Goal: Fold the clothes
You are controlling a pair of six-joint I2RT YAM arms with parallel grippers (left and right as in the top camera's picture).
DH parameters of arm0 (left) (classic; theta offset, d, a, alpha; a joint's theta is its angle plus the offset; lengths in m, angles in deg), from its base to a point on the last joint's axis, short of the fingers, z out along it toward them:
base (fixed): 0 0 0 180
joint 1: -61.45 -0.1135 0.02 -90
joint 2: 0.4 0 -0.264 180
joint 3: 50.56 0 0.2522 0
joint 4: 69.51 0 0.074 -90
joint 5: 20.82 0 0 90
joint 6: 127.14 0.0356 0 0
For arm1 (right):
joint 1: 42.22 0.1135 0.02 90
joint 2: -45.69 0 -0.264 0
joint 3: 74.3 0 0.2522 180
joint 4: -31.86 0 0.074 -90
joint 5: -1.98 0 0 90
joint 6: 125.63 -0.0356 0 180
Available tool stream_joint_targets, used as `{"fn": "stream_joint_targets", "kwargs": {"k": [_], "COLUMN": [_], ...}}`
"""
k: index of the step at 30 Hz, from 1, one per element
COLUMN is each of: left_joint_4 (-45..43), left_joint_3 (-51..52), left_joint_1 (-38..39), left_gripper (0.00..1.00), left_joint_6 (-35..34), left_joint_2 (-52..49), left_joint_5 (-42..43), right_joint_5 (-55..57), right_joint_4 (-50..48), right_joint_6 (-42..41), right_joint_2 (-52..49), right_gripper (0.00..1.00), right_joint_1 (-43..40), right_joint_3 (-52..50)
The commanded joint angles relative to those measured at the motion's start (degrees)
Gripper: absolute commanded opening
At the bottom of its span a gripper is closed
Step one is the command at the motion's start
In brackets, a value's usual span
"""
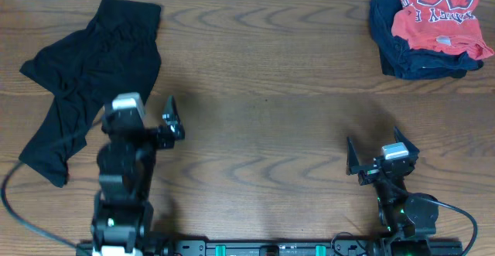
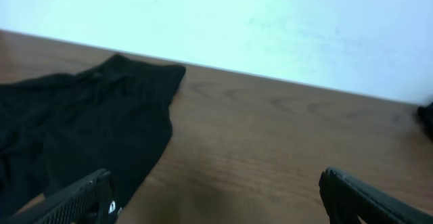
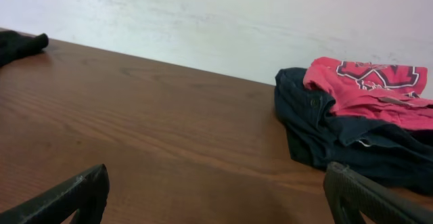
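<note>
A black garment (image 1: pixel 85 70) lies spread and crumpled at the far left of the table; it also shows in the left wrist view (image 2: pixel 81 126). A folded coral-red T-shirt with lettering (image 1: pixel 437 12) lies on a folded navy garment (image 1: pixel 402 51) at the far right corner; both show in the right wrist view, the red shirt (image 3: pixel 365 88) on the navy one (image 3: pixel 338 132). My left gripper (image 1: pixel 143 117) is open and empty just right of the black garment, also seen in its wrist view (image 2: pixel 216 197). My right gripper (image 1: pixel 379 159) is open and empty near the front right (image 3: pixel 216 197).
The wooden table (image 1: pixel 263 93) runs between the two piles. A black cable (image 1: pixel 15 202) loops at the front left. A pale wall (image 3: pixel 237 21) stands behind the table's far edge.
</note>
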Motion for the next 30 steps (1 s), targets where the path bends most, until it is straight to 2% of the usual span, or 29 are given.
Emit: {"fn": "stream_joint_targets", "kwargs": {"k": [1, 12, 30], "left_joint_4": [-2.97, -5.18, -6.60], "left_joint_3": [6.05, 18.05, 24.98], "left_joint_1": [-0.31, -1.66, -2.27], "left_gripper": [0.98, 0.98, 0.98], "left_joint_6": [0.74, 0.72, 0.74], "left_joint_2": [6.82, 26.62, 34.18], "left_joint_5": [-0.11, -0.02, -0.04], "right_joint_5": [0.33, 0.33, 0.35], "right_joint_4": [0.24, 0.24, 0.24], "right_joint_6": [-0.83, -0.83, -0.83], "right_joint_2": [0.35, 0.35, 0.35], "right_gripper": [0.99, 0.99, 0.99], "right_joint_1": [0.59, 0.59, 0.59], "right_joint_3": [-0.13, -0.13, -0.13]}}
